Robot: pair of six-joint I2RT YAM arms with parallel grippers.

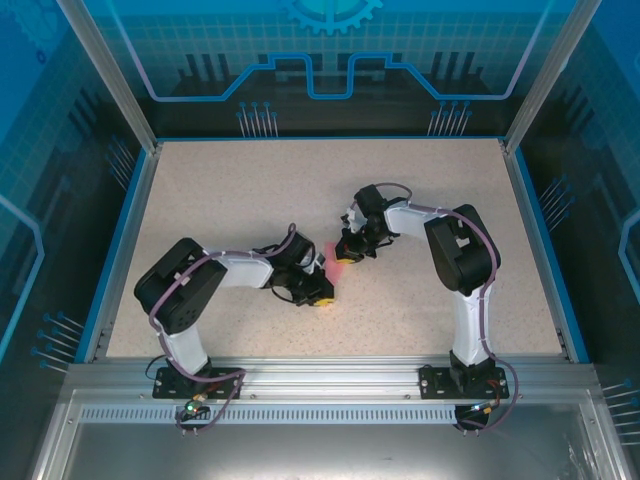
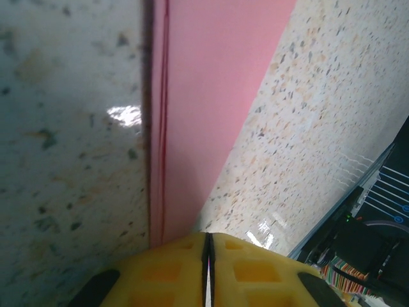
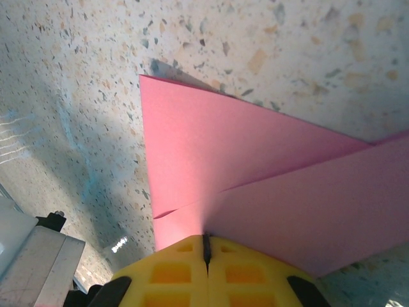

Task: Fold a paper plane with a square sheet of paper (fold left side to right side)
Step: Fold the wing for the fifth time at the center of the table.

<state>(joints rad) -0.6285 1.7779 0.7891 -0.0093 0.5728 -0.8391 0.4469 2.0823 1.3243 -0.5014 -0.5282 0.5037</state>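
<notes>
The square sheet of paper (image 1: pixel 341 256) is pink-red and folded into layers, lying on the speckled table between my two grippers. In the left wrist view it is a narrow strip (image 2: pixel 211 96) with a creased edge on its left, running under my left gripper (image 2: pixel 208 238). That gripper's yellow jaws are almost shut. In the right wrist view the paper (image 3: pixel 255 173) shows overlapping pointed flaps that pucker into the seam of my right gripper (image 3: pixel 206 238), which is shut on it. From above, the left gripper (image 1: pixel 320 290) and right gripper (image 1: pixel 349 250) stand close together.
The speckled table (image 1: pixel 250 190) is bounded by a blue rim, with blue cage walls at the back, left and right. Both arm bases sit on the metal rail (image 1: pixel 330 375) at the near edge. A dark cable bundle (image 2: pixel 364 256) shows at the lower right of the left wrist view.
</notes>
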